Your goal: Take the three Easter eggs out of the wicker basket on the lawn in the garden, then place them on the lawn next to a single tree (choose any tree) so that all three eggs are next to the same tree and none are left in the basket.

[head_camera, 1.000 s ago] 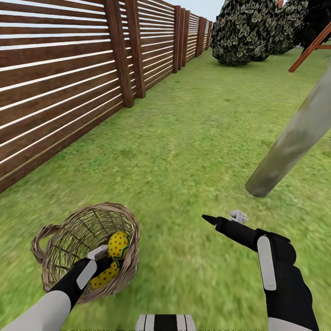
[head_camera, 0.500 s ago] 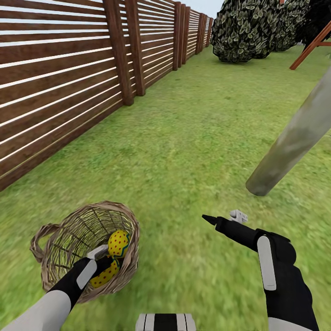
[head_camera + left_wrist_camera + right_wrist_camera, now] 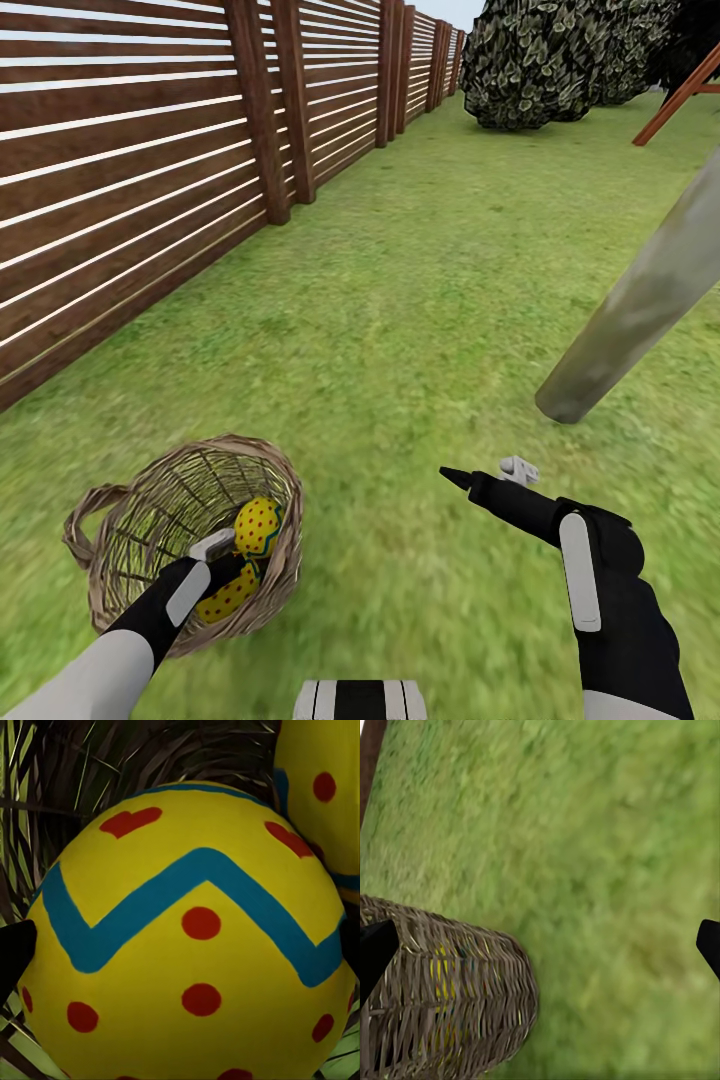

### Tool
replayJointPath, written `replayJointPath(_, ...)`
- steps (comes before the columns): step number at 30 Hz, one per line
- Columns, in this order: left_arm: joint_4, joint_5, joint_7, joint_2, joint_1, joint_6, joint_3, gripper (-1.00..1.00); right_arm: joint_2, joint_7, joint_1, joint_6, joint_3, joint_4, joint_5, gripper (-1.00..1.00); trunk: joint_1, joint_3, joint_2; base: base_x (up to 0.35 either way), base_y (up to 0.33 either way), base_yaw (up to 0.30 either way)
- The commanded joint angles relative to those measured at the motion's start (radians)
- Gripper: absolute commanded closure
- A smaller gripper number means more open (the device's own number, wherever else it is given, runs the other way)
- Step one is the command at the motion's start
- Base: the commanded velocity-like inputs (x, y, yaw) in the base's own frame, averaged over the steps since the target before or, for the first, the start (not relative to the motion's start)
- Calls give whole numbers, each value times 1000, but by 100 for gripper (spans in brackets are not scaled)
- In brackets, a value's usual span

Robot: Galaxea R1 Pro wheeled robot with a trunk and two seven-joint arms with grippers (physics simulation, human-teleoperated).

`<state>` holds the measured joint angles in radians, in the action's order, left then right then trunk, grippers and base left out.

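- wicker basket [image 3: 120, 530]: rests on the lawn [image 3: 400, 300] by the fence [image 3: 130, 180]; two easter eggs [image 3: 256, 527] visible inside.
- left gripper [image 3: 228, 565]: reaches into the basket, fingers flanking the near egg [image 3: 187, 945]; grasp not confirmed.
- step: first extraction; next, clamp and lift clear.
- right gripper [image 3: 480, 478]: spread apart, empty.
- tree [image 3: 640, 300]: drop site.
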<state>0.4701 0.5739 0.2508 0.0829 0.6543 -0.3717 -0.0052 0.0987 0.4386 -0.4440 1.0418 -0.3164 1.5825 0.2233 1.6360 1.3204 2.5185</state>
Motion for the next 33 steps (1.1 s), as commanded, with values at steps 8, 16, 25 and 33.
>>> replayJointPath(8, -21, 18, 5, 1, -1, -9, -1, -100, 1, 6, -1, 5, -3, 1, -2, -100, 0, 1, 0, 0, 0, 0)
replayJointPath(16, -21, 21, 4, 3, -1, -9, 2, -100, 1, 6, -1, 5, -4, 1, -2, -100, 0, 1, 0, 0, 0, 0)
replayJointPath(25, -21, 21, 0, 3, -1, -10, 7, 100, 1, 6, -1, 5, -4, 1, -2, -100, 0, 1, 0, 0, 0, 0)
replayJointPath(33, -19, 22, -6, 4, -1, -13, 12, 100, 1, 6, -1, 5, -4, 1, -2, -100, 0, 1, 0, 0, 0, 0)
